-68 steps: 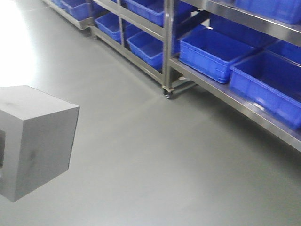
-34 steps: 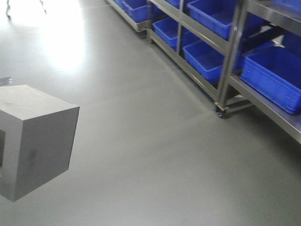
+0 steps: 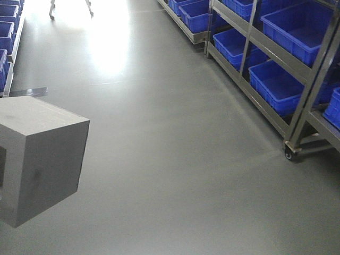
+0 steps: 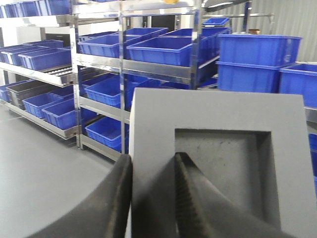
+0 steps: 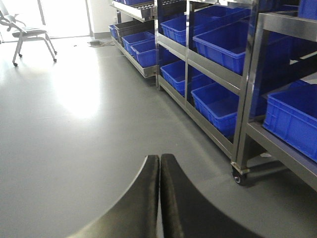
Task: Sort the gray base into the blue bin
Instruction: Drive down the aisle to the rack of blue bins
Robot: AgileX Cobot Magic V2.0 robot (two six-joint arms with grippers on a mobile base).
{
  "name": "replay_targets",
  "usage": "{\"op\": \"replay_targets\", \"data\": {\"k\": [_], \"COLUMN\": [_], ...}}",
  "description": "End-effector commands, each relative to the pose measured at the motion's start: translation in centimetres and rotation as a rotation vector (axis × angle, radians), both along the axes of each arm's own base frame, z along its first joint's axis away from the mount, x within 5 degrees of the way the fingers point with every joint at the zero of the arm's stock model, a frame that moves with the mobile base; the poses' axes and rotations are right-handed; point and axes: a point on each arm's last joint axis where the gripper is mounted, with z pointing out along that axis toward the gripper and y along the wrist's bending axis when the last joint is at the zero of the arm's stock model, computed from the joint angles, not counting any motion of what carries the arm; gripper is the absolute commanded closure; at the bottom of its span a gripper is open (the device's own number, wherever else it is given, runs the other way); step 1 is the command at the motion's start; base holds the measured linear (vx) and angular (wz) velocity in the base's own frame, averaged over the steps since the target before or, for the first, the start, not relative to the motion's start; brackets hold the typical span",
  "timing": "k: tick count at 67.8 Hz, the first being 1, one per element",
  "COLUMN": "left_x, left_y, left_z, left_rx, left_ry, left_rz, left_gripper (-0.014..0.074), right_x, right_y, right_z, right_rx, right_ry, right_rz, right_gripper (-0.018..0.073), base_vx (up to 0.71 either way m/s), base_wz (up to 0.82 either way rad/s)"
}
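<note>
- Since a second ago the steel rack [image 3: 313, 69] has slid toward the right edge of the front view. Its caster wheel [image 3: 288, 154] is now low on the right, and more bare gray floor [image 3: 175, 159] shows.
- The gray base [image 3: 45, 159] keeps the same spot at the near left of that view, held up above the floor with one corner toward the camera. Its recessed face is turned left and cut off by the frame edge.
- In the left wrist view the left pincer [image 4: 151, 198] grips one side wall of the block. One black finger [image 4: 116, 198] lies on the outer face and the other sits inside the square recess.
- The right pincer [image 5: 159, 198] holds nothing, its two fingers pressed together over the floor.
- Blue bins [image 3: 271, 93] sit on the rack's shelves at the right, well apart from the block, and more show at the far left edge.
- A chair [image 5: 29, 32] stands far left in the right wrist view, beside bright glare on the floor.
</note>
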Motion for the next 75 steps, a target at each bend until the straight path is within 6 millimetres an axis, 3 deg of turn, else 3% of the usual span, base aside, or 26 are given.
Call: {"op": "replay_targets", "data": {"k": [1, 75], "left_x": [-0.21, -0.21], "left_y": [-0.02, -0.02], "left_z": [1.94, 1.94], "left_rx": [-0.074, -0.074], "left_ry": [-0.108, -0.108], "left_rz": [-0.015, -0.015], "left_gripper": [0.059, 0.059], "right_x": [0.2, 0.2], "right_y": [-0.06, -0.06], "right_z": [0.51, 0.51], "right_rx": [-0.024, -0.024], "right_ry": [-0.053, -0.053], "right_rz": [-0.004, -0.004], "right_gripper": [0.0564, 0.0564], "base_vx": [0.38, 0.4], "base_wz": [0.13, 0.1]}}
